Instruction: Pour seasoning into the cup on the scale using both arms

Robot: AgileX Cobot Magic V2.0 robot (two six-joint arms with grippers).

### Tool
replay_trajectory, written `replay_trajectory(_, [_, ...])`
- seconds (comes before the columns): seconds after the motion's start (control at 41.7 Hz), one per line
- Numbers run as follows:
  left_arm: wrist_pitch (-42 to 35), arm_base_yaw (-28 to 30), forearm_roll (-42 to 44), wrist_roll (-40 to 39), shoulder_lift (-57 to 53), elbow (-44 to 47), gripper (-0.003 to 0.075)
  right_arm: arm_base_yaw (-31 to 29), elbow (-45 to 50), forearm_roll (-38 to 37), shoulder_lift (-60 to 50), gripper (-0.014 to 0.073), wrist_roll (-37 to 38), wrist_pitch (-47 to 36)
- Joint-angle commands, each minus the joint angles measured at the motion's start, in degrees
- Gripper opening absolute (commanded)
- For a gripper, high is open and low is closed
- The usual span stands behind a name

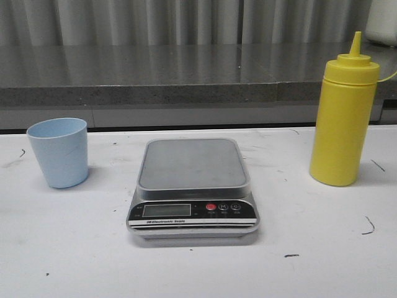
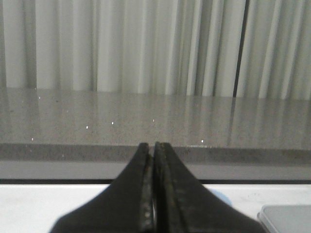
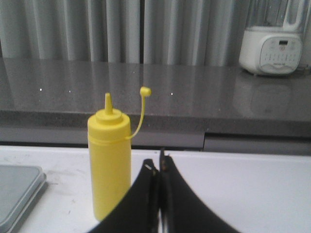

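Observation:
The yellow seasoning bottle point(image 1: 343, 118) stands upright at the right of the white table, its small tethered cap off and hanging beside the nozzle. The pale blue cup point(image 1: 59, 151) stands upright at the left. The scale point(image 1: 192, 186) lies between them, its grey platform bare. No arm shows in the front view. My left gripper point(image 2: 153, 145) is shut and empty, and a sliver of the cup point(image 2: 221, 196) peeks past its fingers. My right gripper point(image 3: 158, 162) is shut and empty, with the bottle point(image 3: 110, 160) standing beyond it and to one side.
A dark grey counter ledge point(image 1: 186, 77) runs along the back of the table, with pale curtains behind. A white appliance point(image 3: 272, 48) stands on that ledge at the far right. A corner of the scale point(image 3: 17, 194) shows in the right wrist view.

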Motion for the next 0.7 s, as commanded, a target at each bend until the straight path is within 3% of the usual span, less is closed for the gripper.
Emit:
replay_trajectory(0.0, [-0.2,-0.1,-0.5,-0.1,1.9,-7.3,-0.0020,-0.3,-7.1,-2.5,0.8,-0.0123,-0.1,-0.1])
replay_trajectory(0.288, [18.0,-0.1,-0.6,-0.1,13.1,-23.8,-0.0020,-0.3,-21.8,-2.5,12.2,-0.0123,-0.1,15.4])
replay_trajectory(0.671, [26.9,-0.1,-0.6,-0.1,21.2,-24.6,-0.0020,-0.3,-22.6,-2.5,23.9,-0.0123,-0.1,22.2])
